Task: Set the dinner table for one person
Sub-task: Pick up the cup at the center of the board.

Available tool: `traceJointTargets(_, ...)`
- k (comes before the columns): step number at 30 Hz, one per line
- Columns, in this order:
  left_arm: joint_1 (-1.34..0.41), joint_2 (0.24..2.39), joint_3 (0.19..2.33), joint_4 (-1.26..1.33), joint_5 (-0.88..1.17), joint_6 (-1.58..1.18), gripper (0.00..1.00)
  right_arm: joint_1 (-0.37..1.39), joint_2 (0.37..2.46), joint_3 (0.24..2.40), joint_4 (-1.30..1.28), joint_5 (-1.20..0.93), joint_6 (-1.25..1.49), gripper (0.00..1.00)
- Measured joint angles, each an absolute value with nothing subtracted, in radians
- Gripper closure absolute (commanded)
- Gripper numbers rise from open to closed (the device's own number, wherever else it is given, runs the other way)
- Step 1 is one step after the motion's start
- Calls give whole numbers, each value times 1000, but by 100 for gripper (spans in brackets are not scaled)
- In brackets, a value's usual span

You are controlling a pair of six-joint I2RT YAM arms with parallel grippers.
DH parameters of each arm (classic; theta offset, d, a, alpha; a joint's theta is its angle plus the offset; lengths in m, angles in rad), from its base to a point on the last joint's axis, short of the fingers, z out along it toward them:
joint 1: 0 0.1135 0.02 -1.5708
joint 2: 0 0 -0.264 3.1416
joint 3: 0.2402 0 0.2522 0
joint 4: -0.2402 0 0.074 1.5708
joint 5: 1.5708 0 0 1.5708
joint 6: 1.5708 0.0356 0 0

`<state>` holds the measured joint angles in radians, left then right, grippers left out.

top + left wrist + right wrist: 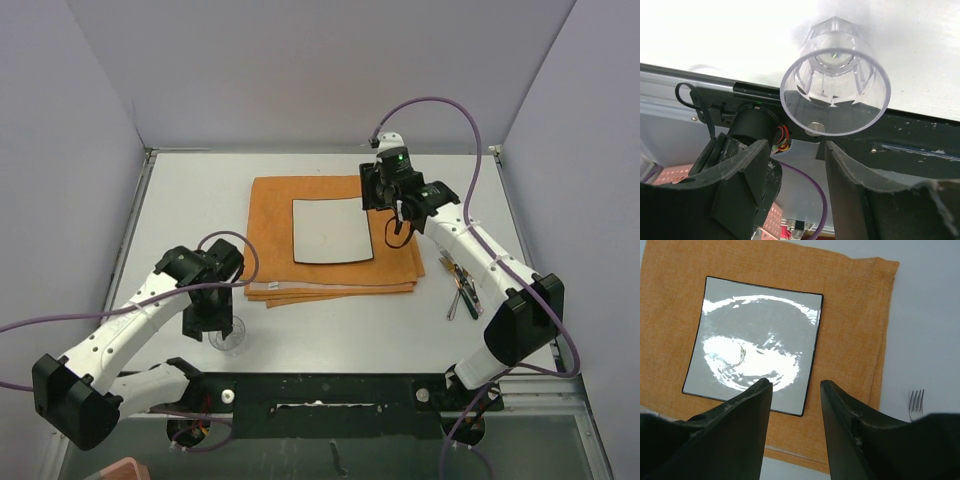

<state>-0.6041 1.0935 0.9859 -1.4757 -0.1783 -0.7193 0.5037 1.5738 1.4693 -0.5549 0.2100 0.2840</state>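
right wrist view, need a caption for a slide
Open right gripper above a square plate on an orange placemat, fork tines at the lower right.

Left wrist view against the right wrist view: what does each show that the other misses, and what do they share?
Only the left wrist view shows the clear glass, its mouth toward the camera, just beyond the open left gripper and close to the dinner table edge. Only the right wrist view shows the square plate lying on the orange placemat, fork tines on bare tabletop beside it, and the open right gripper. Both show the pale tabletop and empty fingers.
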Motion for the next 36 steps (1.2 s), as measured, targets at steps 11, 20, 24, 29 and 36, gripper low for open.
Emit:
traceJointTargets(11,-496,1119,988,-1409,-112,-670,54,506,1540,1452,-550,153,287,58)
traceJointTargets(20,-451,962,988,-1452,-187,-833,58,599,1545,1394,-518,-147,282,61)
traceJointTargets(24,-435,961,936,-1447,-158,-876,59,644,1545,1394,-518,-205,265,61)
traceJointTargets(29,-435,977,864,-1443,-96,-905,60,641,1541,1393,-516,-220,260,61)
traceJointTargets(36,-435,1009,863,-1412,-84,-918,60,638,1503,1384,-516,-218,245,61)
